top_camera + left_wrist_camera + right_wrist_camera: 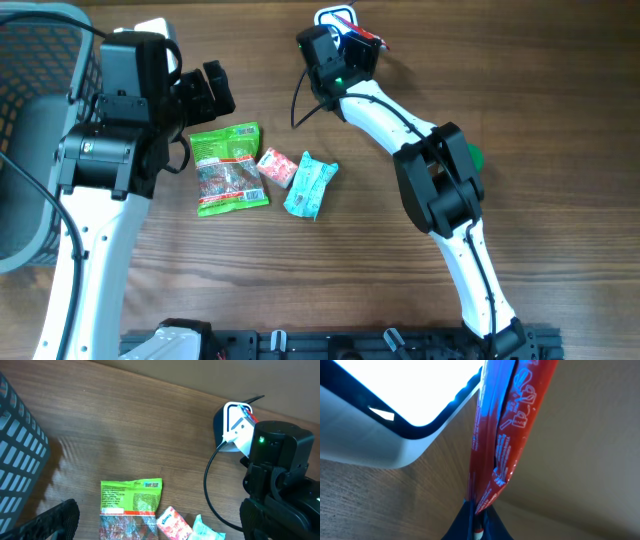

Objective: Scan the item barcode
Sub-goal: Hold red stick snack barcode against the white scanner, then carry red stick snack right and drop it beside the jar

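Right pincer [478, 519] is clamped on the red packet's [502, 435] lower edge, the packet rising from its tips beside the scanner [375, 445]; left pincer [205, 95] gapes wide.

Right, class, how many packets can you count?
4: green packet, pink packet and teal packet on the table; red packet pinched in the right gripper by the scanner. The basket may hide more.

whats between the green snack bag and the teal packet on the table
A small pink packet lies between the green snack bag and the teal packet, seen plainly in the overhead view.
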### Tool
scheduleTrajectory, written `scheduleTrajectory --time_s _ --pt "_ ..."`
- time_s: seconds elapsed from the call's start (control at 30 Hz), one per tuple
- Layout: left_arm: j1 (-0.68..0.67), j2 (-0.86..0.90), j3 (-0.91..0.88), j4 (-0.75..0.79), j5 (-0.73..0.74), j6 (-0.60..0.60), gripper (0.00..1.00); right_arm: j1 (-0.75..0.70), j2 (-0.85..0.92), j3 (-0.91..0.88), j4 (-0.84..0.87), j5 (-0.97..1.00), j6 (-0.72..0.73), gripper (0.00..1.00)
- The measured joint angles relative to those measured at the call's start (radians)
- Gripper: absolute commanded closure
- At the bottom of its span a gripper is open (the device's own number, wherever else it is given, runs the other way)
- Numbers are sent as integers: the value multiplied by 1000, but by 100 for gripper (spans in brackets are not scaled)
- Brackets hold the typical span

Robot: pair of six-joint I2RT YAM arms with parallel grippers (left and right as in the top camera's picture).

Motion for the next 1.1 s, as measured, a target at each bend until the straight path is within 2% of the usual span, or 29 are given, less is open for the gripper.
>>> scheduleTrajectory --time_s 0.1,0.23,0.27,0.3,0.37,0.4,0.57,0.63,0.73,0.93,1.0,1.1 --pt "0 0 0 0 0 0 0 8 -62 0 -84 -6 72 96" --pt "0 0 0 -2 0 0 0 26 -264 5 -342 -88 267 96" --pt "0 0 0 1 0 0 0 29 -331 5 -456 -133 341 96" --pt "0 0 0 -2 0 0 0 32 -440 8 -588 -208 481 96" --pt "0 0 0 0 0 0 0 25 -539 17 -811 -339 663 96" --pt "0 0 0 -2 0 0 0 19 -574 17 -868 -384 722 96" --pt "0 0 0 0 0 0 0 -16 -652 18 -1166 -631 969 96" --pt "0 0 0 -2 0 0 0 -14 -652 -7 -1236 -721 1056 96" --pt "0 0 0 -2 0 0 0 -13 -652 -107 -1231 -796 1178 96" --pt "0 0 0 0 0 0 0 -13 -653 -539 -984 -779 1332 95" --pt "0 0 0 -1 0 0 0 -18 -651 -683 -856 -755 1357 85" --pt "0 0 0 0 0 0 0 -26 -650 -816 -734 -743 1374 49"
